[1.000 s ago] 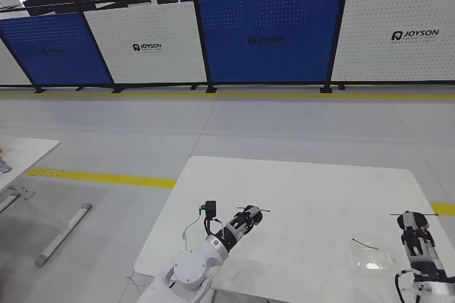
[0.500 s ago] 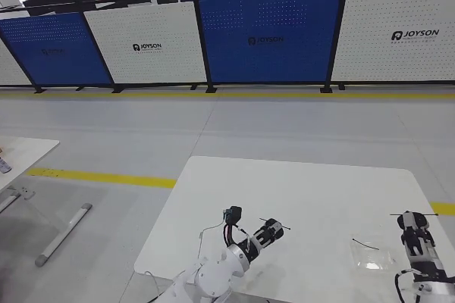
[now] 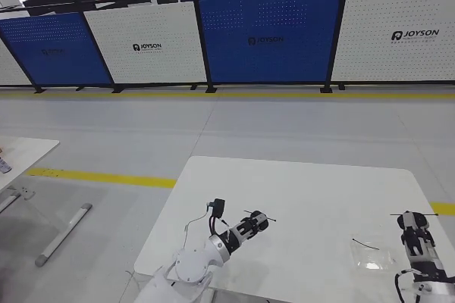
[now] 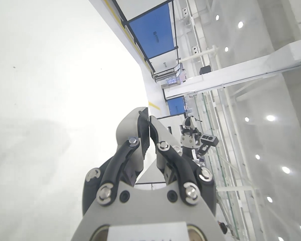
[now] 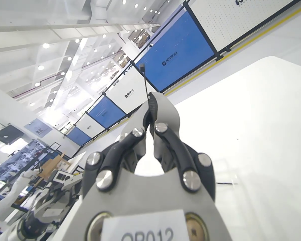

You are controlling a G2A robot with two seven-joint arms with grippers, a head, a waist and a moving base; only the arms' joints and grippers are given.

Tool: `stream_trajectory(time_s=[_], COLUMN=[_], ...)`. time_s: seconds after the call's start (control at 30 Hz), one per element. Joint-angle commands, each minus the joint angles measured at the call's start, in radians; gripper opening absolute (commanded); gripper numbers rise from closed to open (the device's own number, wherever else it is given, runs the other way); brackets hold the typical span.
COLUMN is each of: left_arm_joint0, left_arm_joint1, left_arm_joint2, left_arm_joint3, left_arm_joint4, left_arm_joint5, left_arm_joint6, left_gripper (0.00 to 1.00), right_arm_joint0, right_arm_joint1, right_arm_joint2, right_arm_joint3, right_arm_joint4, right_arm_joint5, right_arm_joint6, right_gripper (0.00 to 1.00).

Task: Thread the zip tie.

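At about 5 o'clock on the counter point(image 3: 303, 189), nearest the robot, a clear tray point(image 3: 375, 263) is lying with a loose zip tie point(image 3: 365, 244) resting at its far edge. Just beyond it, at 4 o'clock, the right claw point(image 5: 150, 96) is clenching a zip tie point(image 5: 146, 83). The strap is sticking out past the tips and ending in a square head point(image 5: 142, 67). Well apart, toward 7 o'clock, the left claw point(image 4: 149, 116) is hovering with its pads pressed together. From above, a second zip tie point(image 3: 267, 219) is showing crosswise at its tips, so it seems to be gripping that one. Which end of it is the tail is too small to tell.

With the claws standing this far apart, the threading itself is not yet begun. The step in hand is looking like a meeting over the middle of the counter, at 6 o'clock. Doing it well is asking for a slow approach, with the head's slot turned to face the incoming tail. Both straps are thin and are likely bending, so a grip close to each working end is helping. The tail should be travelling straight along the slot's axis, not at a slant. The risk is lying in the tip glancing off the head and flexing aside.
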Motion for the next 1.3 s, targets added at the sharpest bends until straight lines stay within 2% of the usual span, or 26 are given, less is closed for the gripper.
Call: stream_trajectory(time_s=[0.0,0.2,0.27,0.37,0.47,0.53,0.63,0.73,1.2,1.27], left_arm_joint0=[0.016,0.017,0.017,0.017,0.017,0.017,0.017,0.017,0.017,0.017], left_arm_joint1=[0.001,0.001,0.001,0.001,0.001,0.001,0.001,0.001,0.001,0.001], left_arm_joint2=[-0.010,-0.009,-0.009,-0.009,-0.009,-0.009,-0.009,-0.009,-0.009,-0.009], left_arm_joint3=[0.001,0.001,0.001,0.001,0.001,0.001,0.001,0.001,0.001,0.001], left_arm_joint4=[-0.025,-0.021,-0.021,-0.021,-0.021,-0.021,-0.021,-0.021,-0.021,-0.021], left_arm_joint5=[-0.004,-0.004,-0.004,-0.004,-0.004,-0.004,-0.004,-0.004,-0.004,-0.004], left_arm_joint6=[0.015,0.019,0.019,0.019,0.019,0.019,0.019,0.019,0.019,0.019], left_gripper=[0.00,0.00,0.00,0.00,0.00,0.00,0.00,0.00,0.00,0.00], right_arm_joint0=[0.000,0.000,0.001,-0.019,-0.023,-0.007,0.037,0.072,0.072,0.072], right_arm_joint1=[0.000,0.000,-0.003,-0.012,-0.022,-0.032,-0.050,-0.065,-0.065,-0.067], right_arm_joint2=[0.000,0.000,0.003,-0.007,-0.049,-0.099,-0.182,-0.230,-0.230,-0.231], right_arm_joint3=[0.000,0.000,-0.018,-0.051,-0.082,-0.096,-0.083,-0.059,-0.059,-0.063], right_arm_joint4=[0.000,0.000,0.028,-0.020,-0.084,-0.138,-0.239,-0.260,-0.260,-0.245], right_arm_joint5=[0.000,0.000,-0.025,-0.035,-0.031,-0.017,0.035,0.057,0.057,0.032], right_arm_joint6=[0.000,0.000,0.013,-0.030,-0.039,-0.033,-0.060,-0.053,-0.053,-0.038], right_gripper=[0.00,0.00,0.00,0.00,0.00,0.00,0.00,0.00,0.00,0.00])
